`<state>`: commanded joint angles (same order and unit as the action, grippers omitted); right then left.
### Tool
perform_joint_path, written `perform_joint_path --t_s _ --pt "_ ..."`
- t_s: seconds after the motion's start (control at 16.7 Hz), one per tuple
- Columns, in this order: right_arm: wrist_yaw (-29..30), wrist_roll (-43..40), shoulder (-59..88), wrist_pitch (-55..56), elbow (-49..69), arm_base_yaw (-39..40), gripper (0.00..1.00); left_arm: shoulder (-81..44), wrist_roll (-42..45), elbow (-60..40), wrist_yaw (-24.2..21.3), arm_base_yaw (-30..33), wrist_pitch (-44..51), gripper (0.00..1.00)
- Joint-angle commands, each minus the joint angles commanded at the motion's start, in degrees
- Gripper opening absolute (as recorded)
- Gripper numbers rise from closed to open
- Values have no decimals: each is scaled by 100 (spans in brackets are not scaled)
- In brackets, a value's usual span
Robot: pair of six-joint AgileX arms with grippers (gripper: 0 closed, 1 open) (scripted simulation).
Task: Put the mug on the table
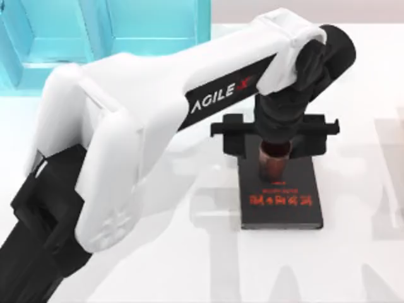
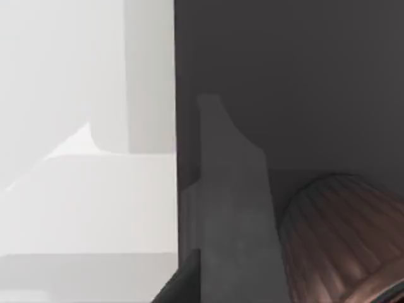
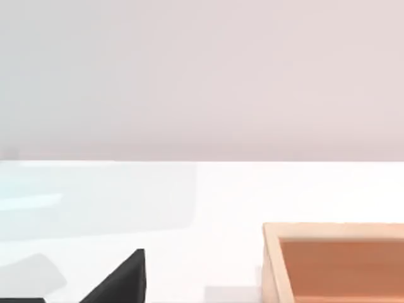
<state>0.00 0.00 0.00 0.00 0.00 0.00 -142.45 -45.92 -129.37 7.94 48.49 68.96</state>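
Observation:
The reddish-brown ribbed mug (image 1: 275, 163) stands upright on a black book (image 1: 281, 211) with red lettering, right of the middle of the white table (image 1: 189, 271). My left arm reaches across from the lower left, and my left gripper (image 1: 275, 146) hangs straight down over the mug, its black wrist covering the rim. In the left wrist view the mug's ribbed side (image 2: 344, 237) sits close beside a grey part of the gripper, over the dark book cover (image 2: 284, 76). My right arm is parked, and its wrist view looks across the table (image 3: 189, 202).
A turquoise shelf unit (image 1: 126, 25) stands at the back left. Bare tabletop lies in front of and to the right of the book. The right wrist view has an open wooden box (image 3: 334, 259) on the table and a black wedge (image 3: 123, 278) at its edge.

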Motion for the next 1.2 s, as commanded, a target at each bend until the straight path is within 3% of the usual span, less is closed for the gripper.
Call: perform_joint_path --t_s 0.42,1.02,1.2 --pt "0 0 0 0 0 0 100 0 0 0 0 0 0 2" --pt "0 0 0 0 0 0 100 -8 9 -21 1 23 20 0" --pt "0 0 0 0 0 0 100 -93 -2 -422 3 29 350 0"
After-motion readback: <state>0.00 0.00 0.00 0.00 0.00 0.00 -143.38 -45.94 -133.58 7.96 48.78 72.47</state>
